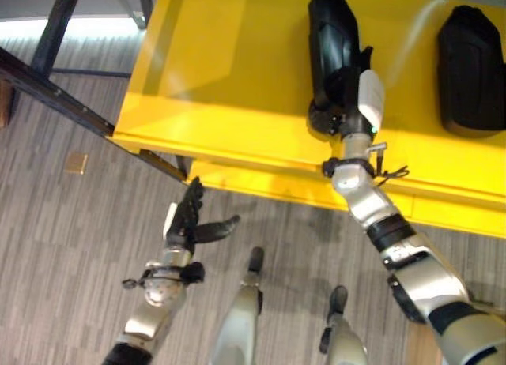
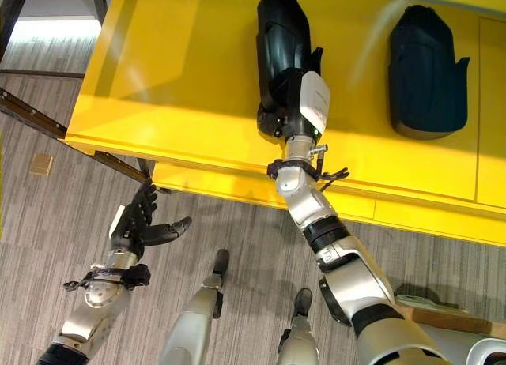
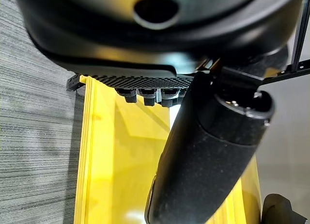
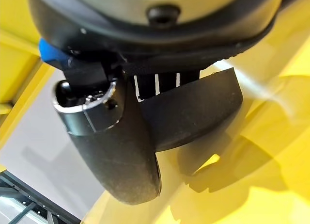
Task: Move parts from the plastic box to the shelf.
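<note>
The right arm reaches up onto the yellow shelf (image 2: 198, 73), its right hand (image 2: 304, 104) curled round the near end of a black part (image 2: 281, 41) held just above the surface. A second black part (image 2: 427, 69) rests further right. The left hand (image 2: 142, 223) hangs over the floor, fingers relaxed, empty.

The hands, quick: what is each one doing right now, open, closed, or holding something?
Left hand: open, holding nothing, over the floor.
Right hand: closed on a black part held just above the yellow shelf.
</note>
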`<state>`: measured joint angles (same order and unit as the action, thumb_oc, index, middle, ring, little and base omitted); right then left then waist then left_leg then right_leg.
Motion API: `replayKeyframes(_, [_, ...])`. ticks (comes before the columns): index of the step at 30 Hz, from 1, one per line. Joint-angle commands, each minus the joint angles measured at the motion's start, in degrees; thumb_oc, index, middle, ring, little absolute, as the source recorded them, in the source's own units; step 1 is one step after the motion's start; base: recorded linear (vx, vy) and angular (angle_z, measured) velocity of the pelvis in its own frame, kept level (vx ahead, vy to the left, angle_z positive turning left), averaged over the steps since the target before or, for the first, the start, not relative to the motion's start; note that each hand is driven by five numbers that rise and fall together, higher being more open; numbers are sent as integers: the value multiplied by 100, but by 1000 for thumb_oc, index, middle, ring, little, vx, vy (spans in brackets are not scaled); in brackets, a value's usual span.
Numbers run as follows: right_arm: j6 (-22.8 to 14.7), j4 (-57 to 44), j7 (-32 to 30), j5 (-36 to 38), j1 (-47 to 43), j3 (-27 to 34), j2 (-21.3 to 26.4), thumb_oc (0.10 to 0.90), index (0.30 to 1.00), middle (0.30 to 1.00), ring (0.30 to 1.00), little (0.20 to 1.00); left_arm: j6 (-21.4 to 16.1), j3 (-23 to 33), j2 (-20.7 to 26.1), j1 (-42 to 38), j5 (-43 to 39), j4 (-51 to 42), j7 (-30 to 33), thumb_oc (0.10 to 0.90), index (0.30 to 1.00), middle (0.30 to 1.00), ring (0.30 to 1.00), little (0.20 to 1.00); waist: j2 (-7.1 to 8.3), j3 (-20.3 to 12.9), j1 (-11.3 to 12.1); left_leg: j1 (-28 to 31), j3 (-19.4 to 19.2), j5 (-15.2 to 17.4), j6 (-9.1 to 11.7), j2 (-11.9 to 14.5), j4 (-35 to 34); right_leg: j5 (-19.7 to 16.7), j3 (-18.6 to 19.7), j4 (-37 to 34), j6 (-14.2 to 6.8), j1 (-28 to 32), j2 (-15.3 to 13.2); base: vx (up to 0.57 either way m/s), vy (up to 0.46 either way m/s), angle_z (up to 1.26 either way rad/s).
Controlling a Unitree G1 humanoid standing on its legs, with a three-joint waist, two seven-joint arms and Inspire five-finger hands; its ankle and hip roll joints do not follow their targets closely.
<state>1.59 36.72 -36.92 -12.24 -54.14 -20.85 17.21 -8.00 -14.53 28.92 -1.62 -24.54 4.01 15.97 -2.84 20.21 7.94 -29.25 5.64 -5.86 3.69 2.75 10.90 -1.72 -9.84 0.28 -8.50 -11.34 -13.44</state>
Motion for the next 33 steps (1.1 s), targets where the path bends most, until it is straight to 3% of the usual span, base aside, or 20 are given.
replayKeyframes(1, [-164, -300, -117, 198, -11, 202, 46, 400, 300, 300, 300, 300, -620, -19, 173, -160, -61, -607, 182, 900, 1000, 1000, 1000, 1000, -143, -83, 28, 132, -426, 766, -350, -172, 512, 202, 276, 774, 220, -502, 55, 0, 0, 0])
replayKeyframes(17, [-153, -558, -511, 348, 444, 587, -88, 400, 300, 300, 300, 300, -578, -16, 159, -166, 38, -656, 287, 900, 1000, 1000, 1000, 1000, -161, -39, -56, 70, -485, 799, -374, -225, 539, 117, 311, 674, 197, -503, -7, -2, 5, 1])
replayKeyframes(33, [-176, -538, -691, 454, 272, 744, -95, 400, 300, 300, 300, 300, -613, 11, 170, -209, 8, -650, 345, 900, 1000, 1000, 1000, 1000, -238, -40, -91, 58, -561, 805, -384, -250, 532, 48, 380, 633, 174, -538, -49, 0, 0, 0])
